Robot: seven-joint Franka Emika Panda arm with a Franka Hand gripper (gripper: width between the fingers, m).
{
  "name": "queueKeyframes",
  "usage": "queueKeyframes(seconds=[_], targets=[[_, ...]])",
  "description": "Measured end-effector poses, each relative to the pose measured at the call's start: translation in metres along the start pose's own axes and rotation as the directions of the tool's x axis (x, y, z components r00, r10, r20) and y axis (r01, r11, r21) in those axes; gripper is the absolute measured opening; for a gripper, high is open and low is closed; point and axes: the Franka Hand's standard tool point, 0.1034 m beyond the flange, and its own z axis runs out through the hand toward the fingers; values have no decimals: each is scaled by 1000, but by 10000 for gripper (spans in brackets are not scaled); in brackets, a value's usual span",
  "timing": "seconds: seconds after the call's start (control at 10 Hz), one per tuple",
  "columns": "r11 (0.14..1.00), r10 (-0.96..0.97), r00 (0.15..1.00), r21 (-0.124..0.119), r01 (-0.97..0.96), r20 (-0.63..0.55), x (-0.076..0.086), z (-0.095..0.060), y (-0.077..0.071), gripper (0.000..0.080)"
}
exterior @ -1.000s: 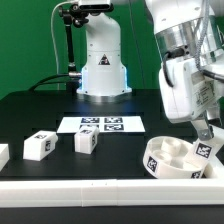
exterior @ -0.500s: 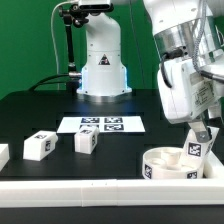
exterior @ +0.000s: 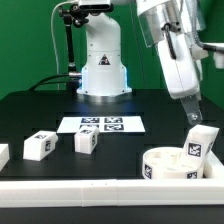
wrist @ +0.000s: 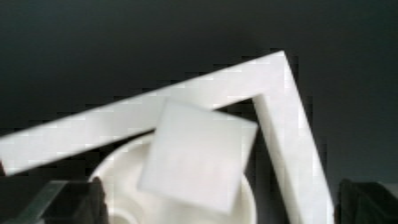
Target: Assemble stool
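Tabletop (exterior: pixel 30 110) carries the round stool seat (exterior: pixel 165 166) at the exterior view's right, just behind the front rail (exterior: pixel 80 190). One leg (exterior: pixel 201 144) stands upright in the seat. Another leg (exterior: pixel 40 146) and a third leg (exterior: pixel 86 141) lie well apart from it, near the marker board (exterior: pixel 100 124). The gripper (exterior: pixel 193 114) hangs just above the standing leg, jaws spread wide, holding nothing. To do this well, it should rise straight up without brushing that leg. It should then take a loose leg squarely across its flat sides.
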Motion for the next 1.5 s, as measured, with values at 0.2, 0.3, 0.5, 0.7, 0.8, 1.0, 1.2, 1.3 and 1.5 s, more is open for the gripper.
queueKeyframes(seconds=[0.2, 0.3, 0.5, 0.7, 0.8, 1.0, 1.2, 1.3, 1.5], targets=[[1000, -2, 1000, -3, 2, 0, -2, 2, 2, 649], [1000, -3, 1000, -3, 3, -1, -2, 2, 2, 649], [1000, -3, 1000, -4, 3, -1, -2, 2, 2, 649], [988, -151, 988, -26, 151, -4, 6, 4, 6, 649], [966, -257, 966, -34, 257, -5, 20, 0, 4, 649], [938, -347, 938, -25, 347, -20, 46, -13, -3, 649], [924, -382, 924, -28, 381, -18, 44, -11, -2, 649], [896, -443, 896, -29, 442, -17, 45, -11, -2, 649], [809, -588, 809, -36, 587, -11, 46, -10, -1, 649]])
